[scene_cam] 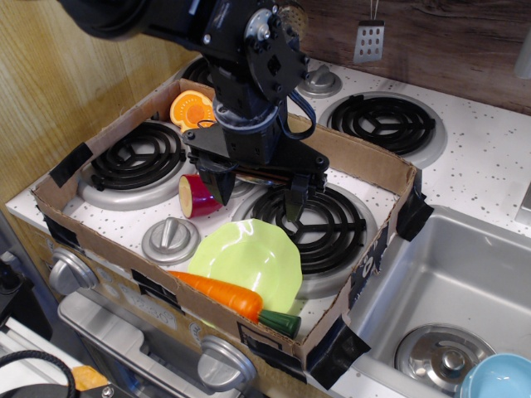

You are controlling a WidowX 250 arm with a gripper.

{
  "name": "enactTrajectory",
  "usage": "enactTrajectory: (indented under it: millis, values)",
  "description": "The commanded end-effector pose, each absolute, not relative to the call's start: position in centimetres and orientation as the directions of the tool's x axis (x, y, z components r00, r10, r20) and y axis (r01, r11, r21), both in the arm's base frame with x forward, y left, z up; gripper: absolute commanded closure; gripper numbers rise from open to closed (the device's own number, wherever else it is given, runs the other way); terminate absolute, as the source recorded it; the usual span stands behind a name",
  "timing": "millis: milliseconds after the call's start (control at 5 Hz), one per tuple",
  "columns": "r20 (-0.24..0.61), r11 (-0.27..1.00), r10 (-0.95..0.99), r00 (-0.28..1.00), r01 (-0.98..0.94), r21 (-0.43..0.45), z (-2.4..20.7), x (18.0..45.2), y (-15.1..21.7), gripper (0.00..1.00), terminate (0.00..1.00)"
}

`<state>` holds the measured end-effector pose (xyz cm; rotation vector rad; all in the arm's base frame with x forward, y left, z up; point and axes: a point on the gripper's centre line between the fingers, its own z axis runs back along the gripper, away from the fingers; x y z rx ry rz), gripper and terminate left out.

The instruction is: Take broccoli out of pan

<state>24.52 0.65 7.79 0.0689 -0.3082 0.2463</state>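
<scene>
In observation.image, a grey burner cap (pixel 170 239) is seen at left, a maroon toy piece (pixel 197 196) beside it. The gripper (pixel 259 195) hangs spread open, empty, above the coil burner (pixel 311 225). The lime-green plate (pixel 246 261) and carrot (pixel 232 298) lie below. Broccoli and pan cannot be made out; the arm blocks the centre.

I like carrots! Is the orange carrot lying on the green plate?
Yes, the carrot lies across the near edge of the wavy lime-green plate, its dark green tip pointing right.
</scene>
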Motion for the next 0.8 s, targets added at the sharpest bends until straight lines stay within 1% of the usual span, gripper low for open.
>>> enactTrajectory:
  millis: [0,200,400,600]
  values:
    - [0.308,0.968,0.229,0.923,-0.250,0.030,7.8,24.5,0.6,0.00,0.00]
    - [0.302,0.969,0.212,0.929,-0.241,0.061,9.8,24.9,1.3,0.00,0.00]
    - [0.316,0.976,0.168,0.934,-0.203,0.081,12.0,25.5,2.6,0.00,0.00]
    - [0.315,0.983,0.107,0.943,-0.148,0.109,13.5,26.3,3.6,0.00,0.00]
